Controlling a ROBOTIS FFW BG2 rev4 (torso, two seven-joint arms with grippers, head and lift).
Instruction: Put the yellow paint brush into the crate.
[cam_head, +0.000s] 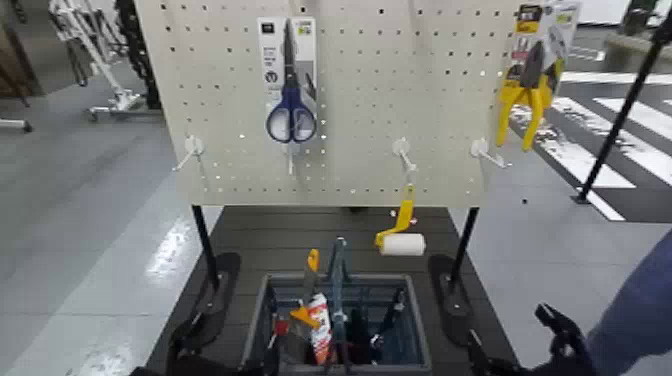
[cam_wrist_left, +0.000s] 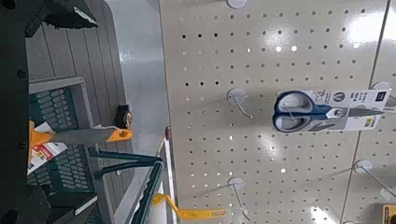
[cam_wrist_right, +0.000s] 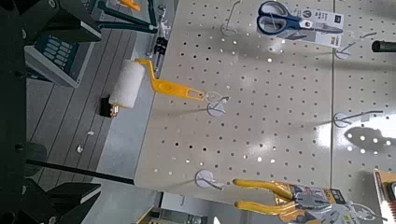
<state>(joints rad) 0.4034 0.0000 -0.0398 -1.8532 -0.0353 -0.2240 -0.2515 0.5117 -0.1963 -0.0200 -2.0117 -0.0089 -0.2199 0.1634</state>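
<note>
An orange-and-grey tool stands tilted inside the crate (cam_head: 258, 300), its orange-yellow tip up beside the crate's upright central handle (cam_head: 338, 270). In the left wrist view the tool (cam_wrist_left: 89, 137) rests in the crate (cam_wrist_left: 65, 98), grey middle and orange band showing, with nothing gripping it. My left gripper (cam_head: 188, 345) hangs low at the crate's left, open and empty, apart from the tool. My right gripper (cam_head: 560, 335) waits low at the right of the crate.
Behind the crate stands a pegboard (cam_head: 350, 150) carrying blue scissors (cam_head: 290, 110), yellow pliers (cam_head: 528, 95) and a yellow-handled roller (cam_head: 402, 240). Its black feet (cam_head: 215, 290) flank the crate. A red-and-white package (cam_head: 320, 330) and other tools lie inside the crate.
</note>
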